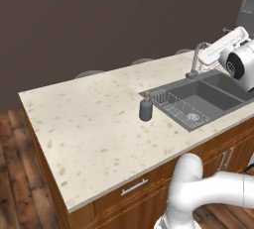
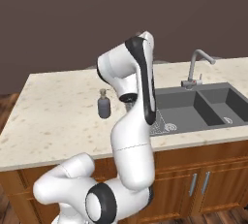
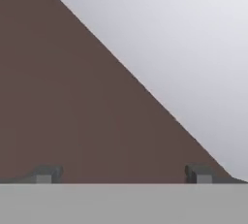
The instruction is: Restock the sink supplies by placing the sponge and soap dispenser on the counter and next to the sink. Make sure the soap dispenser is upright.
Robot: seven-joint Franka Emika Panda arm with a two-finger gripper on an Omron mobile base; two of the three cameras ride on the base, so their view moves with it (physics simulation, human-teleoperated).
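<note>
I see the desk (image 1: 89, 124) with the sink (image 1: 218, 96) set in it, soap dispenser (image 1: 146, 109) upright on the desk just beside the sink's rack end, fingers (image 3: 121, 174) released wide, holding nothing, facing a wall.

Counter (image 1: 84, 119) bare left of soap dispenser (image 1: 146, 109); faucet (image 1: 197, 60) behind sink (image 1: 218, 99).
</note>
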